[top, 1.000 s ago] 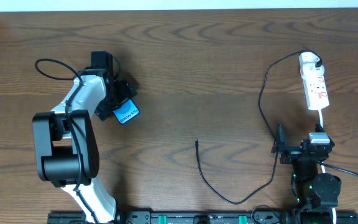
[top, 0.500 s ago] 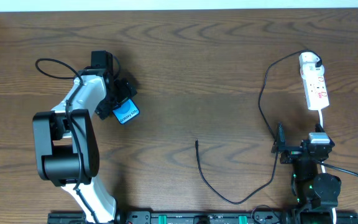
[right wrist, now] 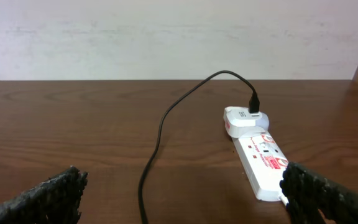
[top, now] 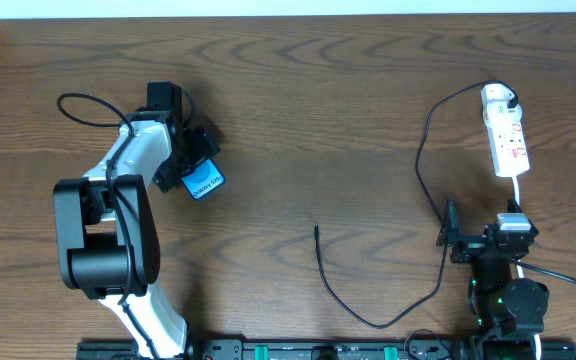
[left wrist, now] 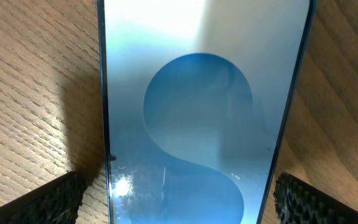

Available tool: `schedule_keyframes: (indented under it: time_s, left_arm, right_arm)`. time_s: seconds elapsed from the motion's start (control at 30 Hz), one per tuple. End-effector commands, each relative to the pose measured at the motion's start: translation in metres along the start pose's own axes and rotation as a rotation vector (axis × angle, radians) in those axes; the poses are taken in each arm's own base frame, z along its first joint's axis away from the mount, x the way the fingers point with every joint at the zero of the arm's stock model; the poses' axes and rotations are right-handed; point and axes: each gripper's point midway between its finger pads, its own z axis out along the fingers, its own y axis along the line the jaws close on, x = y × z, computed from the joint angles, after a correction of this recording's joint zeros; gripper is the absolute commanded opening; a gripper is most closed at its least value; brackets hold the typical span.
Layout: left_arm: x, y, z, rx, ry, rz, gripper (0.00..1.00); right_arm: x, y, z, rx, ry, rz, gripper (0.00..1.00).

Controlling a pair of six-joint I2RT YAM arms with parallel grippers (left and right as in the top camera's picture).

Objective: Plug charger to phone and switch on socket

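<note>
The phone (top: 205, 183) lies flat on the left part of the table, its blue screen (left wrist: 197, 124) filling the left wrist view. My left gripper (top: 186, 165) is open and straddles the phone's end, with a finger (left wrist: 42, 202) on each side and a small gap to each edge. The charger (top: 423, 150), a thin black cable, runs from its white plug (right wrist: 244, 118) in the socket (top: 508, 140) down and round to a free tip (top: 316, 230) at mid-table. My right gripper (top: 480, 232) is open and empty, just short of the socket's (right wrist: 263, 158) near end, with the cable (right wrist: 160, 137) between its fingers' line of sight.
The wooden table (top: 318, 110) ends at a pale wall at the back. A white cord (top: 516, 195) leaves the socket toward my right arm. A black robot cable (top: 83, 105) loops behind the left arm.
</note>
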Motion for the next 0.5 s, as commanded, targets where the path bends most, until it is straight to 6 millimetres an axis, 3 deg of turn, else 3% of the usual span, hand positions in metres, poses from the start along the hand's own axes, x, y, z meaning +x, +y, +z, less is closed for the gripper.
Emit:
schedule_keyframes:
  time_s: [0.0, 0.47]
  left_arm:
    - [0.0046, 0.0076, 0.0122, -0.031, 0.026, 0.012, 0.98]
    - [0.0064, 0.0138, 0.0117, -0.064, 0.029, 0.021, 0.98]
  right_arm:
    - [0.0001, 0.0003, -0.0003, 0.001, -0.001, -0.015, 0.99]
    - [0.0001, 0.0003, -0.0003, 0.001, -0.001, -0.015, 0.99]
